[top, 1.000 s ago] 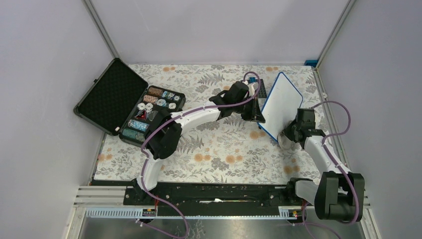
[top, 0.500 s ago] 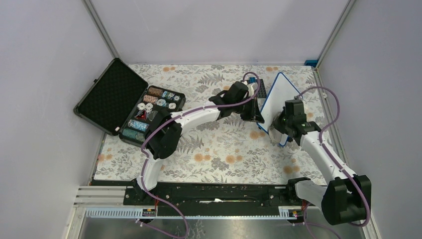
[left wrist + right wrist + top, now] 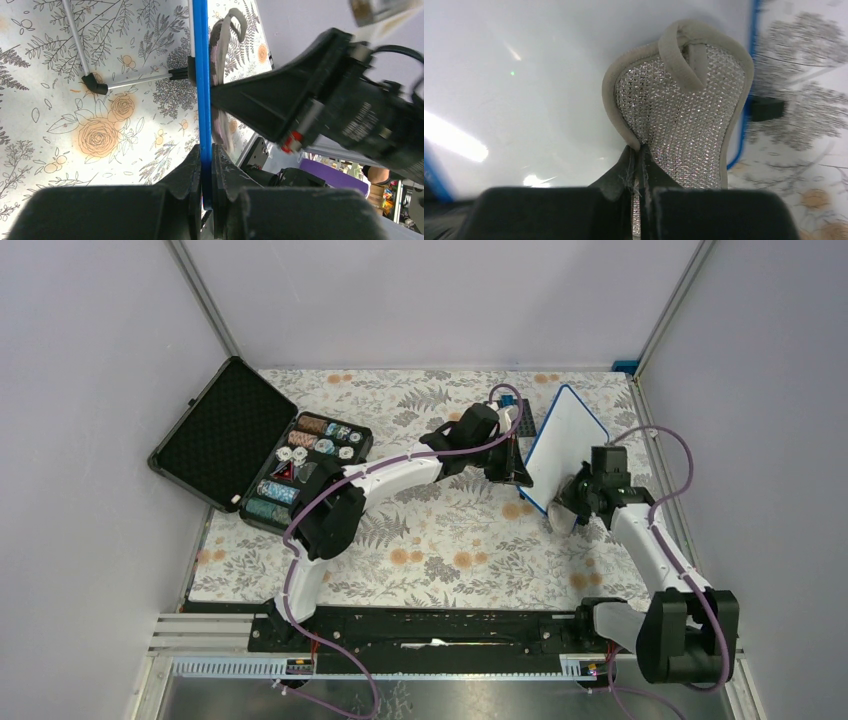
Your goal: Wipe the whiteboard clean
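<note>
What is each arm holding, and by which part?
Left fingers clamp the whiteboard by its blue frame edge; right fingers pinch the sparkly scrubbing pad by its beige rim.

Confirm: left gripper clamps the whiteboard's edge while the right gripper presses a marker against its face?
Not a marker: the right gripper holds a grey pad against the whiteboard, as the right wrist view shows. The left gripper does clamp the edge.

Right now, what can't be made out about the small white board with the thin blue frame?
- Right wrist view: the whiteboard surface under the grey glittery wiping pad held by the right gripper.
- Left wrist view: the board's face, seen edge-on in the left gripper.
- Top view: its near corner, behind pad and gripper.
</note>
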Motion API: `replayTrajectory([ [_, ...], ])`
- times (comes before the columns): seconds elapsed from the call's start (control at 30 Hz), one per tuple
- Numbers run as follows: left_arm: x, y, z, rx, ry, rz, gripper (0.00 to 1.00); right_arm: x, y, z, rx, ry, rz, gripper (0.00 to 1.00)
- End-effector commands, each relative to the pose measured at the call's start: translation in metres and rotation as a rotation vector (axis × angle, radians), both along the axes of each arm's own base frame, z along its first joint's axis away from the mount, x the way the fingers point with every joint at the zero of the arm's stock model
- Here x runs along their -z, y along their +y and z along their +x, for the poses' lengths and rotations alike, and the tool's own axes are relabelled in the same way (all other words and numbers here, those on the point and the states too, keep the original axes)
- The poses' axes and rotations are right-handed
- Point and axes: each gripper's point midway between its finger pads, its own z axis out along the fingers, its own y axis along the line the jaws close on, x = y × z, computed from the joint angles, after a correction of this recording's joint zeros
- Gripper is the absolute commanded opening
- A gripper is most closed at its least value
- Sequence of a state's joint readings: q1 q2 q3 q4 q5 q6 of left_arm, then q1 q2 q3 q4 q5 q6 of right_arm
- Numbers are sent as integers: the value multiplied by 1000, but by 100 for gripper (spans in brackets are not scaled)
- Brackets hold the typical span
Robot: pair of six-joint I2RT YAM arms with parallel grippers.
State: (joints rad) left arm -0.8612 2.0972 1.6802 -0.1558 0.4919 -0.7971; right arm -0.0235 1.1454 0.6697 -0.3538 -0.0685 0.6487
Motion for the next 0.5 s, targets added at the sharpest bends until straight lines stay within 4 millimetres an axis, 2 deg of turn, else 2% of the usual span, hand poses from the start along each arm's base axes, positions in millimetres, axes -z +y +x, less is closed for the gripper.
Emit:
replayTrajectory([
  [0.0, 8, -10, -31, 93, 41, 2, 0, -45, 75, 5, -217, -71, 160, 0],
  [0.03, 8, -10, -31, 94, 41, 2, 0, -41, 80, 3, -223, -62, 176, 0],
  [0.1, 6, -10, -30, 92, 33, 5, 0, -21, 76, -4, -188, -26, 176, 0],
  [0.23, 6, -9, -30, 94, 33, 5, 0, 36, 51, -33, -105, 127, 154, 0],
  [0.33, 7, -9, -32, 98, 35, 7, 0, 66, 28, -51, -34, 214, 178, 0],
  [0.4, 8, -9, -32, 97, 36, 8, 0, 66, 20, -53, -16, 209, 169, 0],
  [0.47, 7, -9, -31, 97, 35, 6, 0, 51, 19, -45, -21, 155, 166, 0],
])
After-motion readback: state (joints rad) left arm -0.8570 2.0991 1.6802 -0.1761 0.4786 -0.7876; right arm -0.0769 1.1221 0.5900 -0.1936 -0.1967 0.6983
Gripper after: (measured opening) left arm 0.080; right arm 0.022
